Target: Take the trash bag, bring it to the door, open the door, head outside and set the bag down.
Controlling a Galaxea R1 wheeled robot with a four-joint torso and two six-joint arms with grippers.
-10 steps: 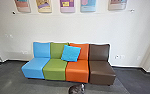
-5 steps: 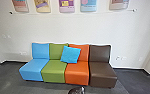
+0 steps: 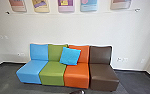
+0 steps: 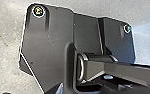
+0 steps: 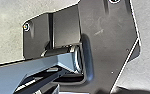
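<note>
A dark, shiny thing [image 3: 77, 92] on the floor is cut by the bottom edge of the head view, in front of the sofa; it may be the trash bag, but too little of it is visible to be sure. In the left wrist view, the robot's own dark plate and jointed bar stand over grey floor. Much the same parts of the robot appear in the right wrist view. How either gripper stands cannot be made out.
A sofa of blue, green, orange [image 3: 76, 77] and brown seats stands ahead against a white wall [image 3: 73, 30], a bright blue cushion [image 3: 70, 56] leaning on its back. Posters [image 3: 66, 5] hang above. Dark grey floor [image 3: 6, 80] runs around the sofa.
The head camera has moved nearer to the sofa, which looks larger and lower. The dark thing on the floor has slipped mostly out past the bottom edge of the head view.
</note>
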